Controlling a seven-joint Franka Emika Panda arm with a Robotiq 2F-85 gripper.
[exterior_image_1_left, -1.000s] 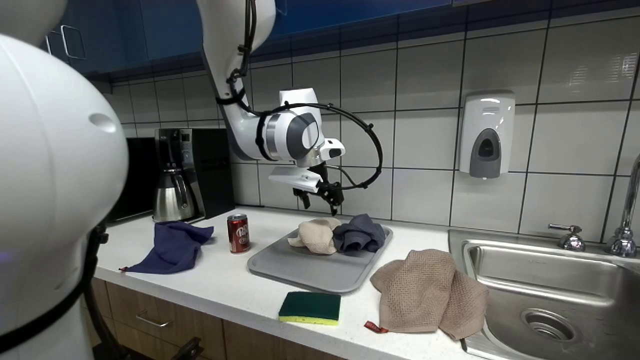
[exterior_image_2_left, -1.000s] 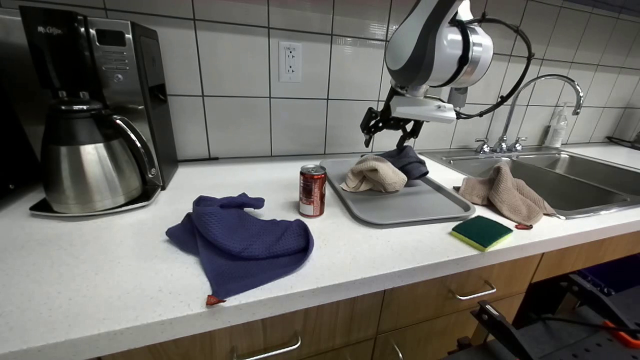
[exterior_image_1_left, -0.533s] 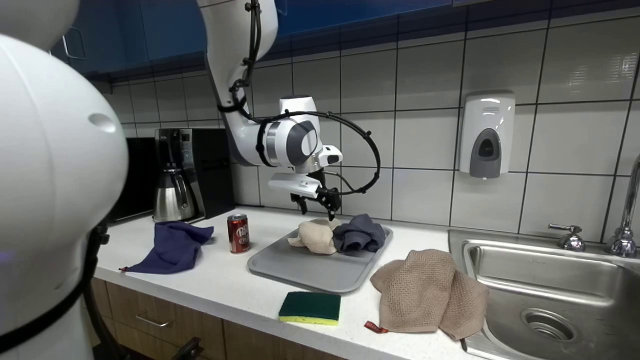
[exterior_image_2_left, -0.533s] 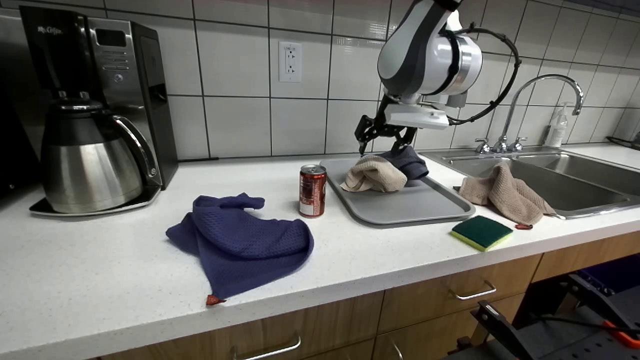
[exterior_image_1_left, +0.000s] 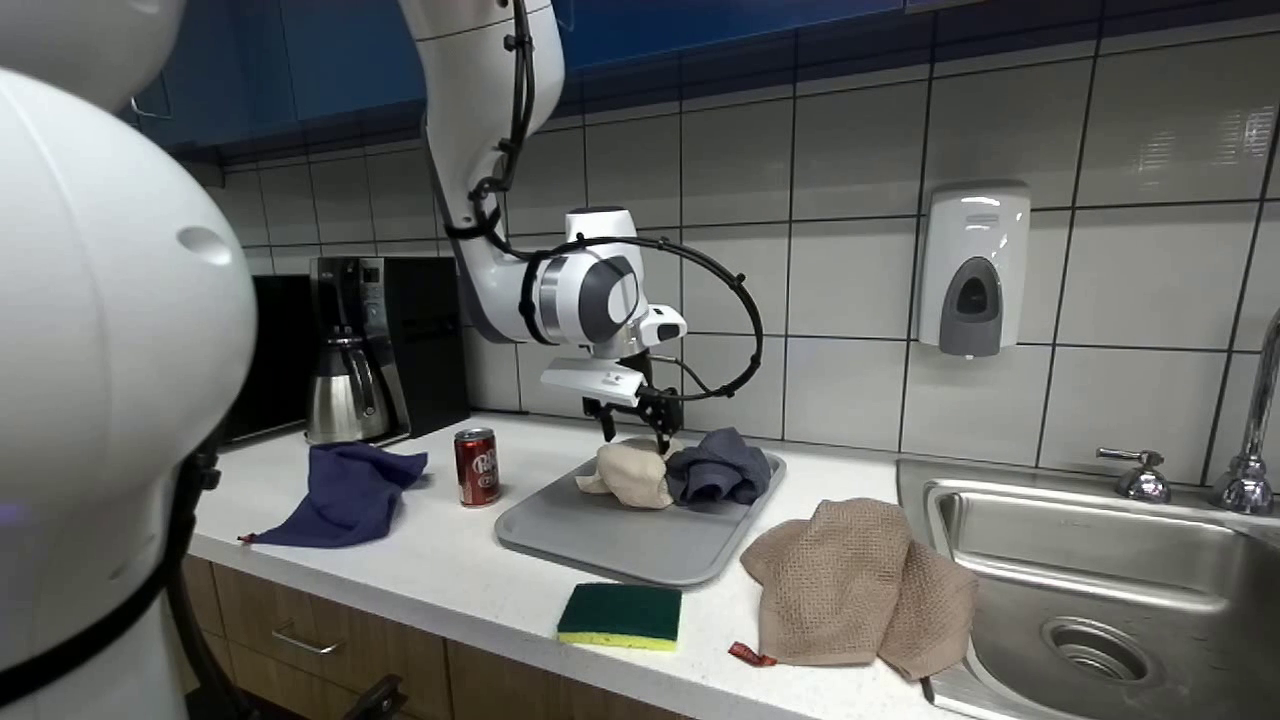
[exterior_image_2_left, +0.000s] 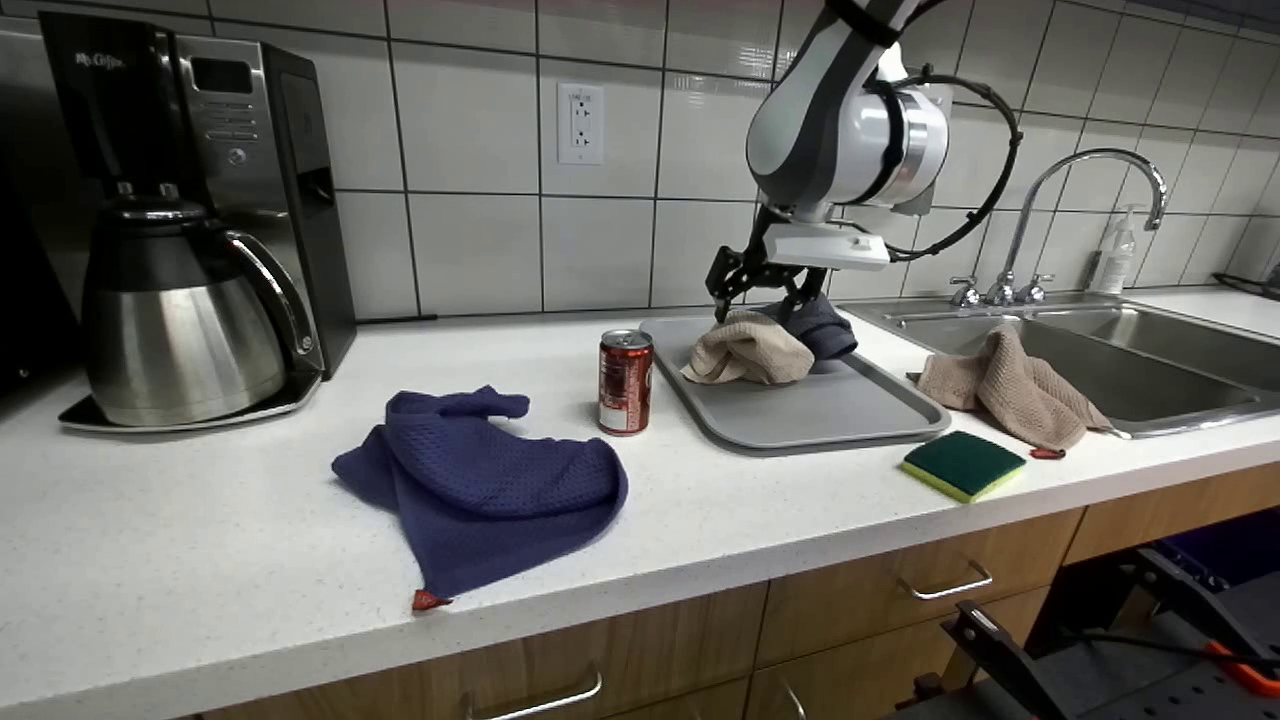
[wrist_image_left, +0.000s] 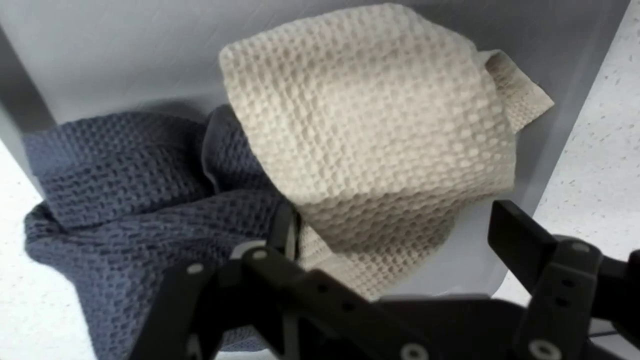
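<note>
Gripper (wrist_image_left: 394, 224), set wide, above cream cloth (wrist_image_left: 370, 110)

Clock read around grey tray (exterior_image_1_left: 620, 545), in an exterior view. Cream cloth: one, textured, bunched, at 12 o'clock on the tray; in the wrist view it shows within the gripper's wide gap, contact impossible to tell. Dark blue-grey cloth (wrist_image_left: 115, 190): one, crumpled, close alongside, at 2 o'clock on the tray. Off the tray: red can (exterior_image_1_left: 477, 470), upright, between 9 and 10 o'clock; navy cloth (exterior_image_1_left: 345, 500), 9; green-and-yellow sponge (exterior_image_1_left: 620, 612), 6; tan cloth (exterior_image_1_left: 850, 580), 4, beside sink (exterior_image_1_left: 1080, 590).
</note>
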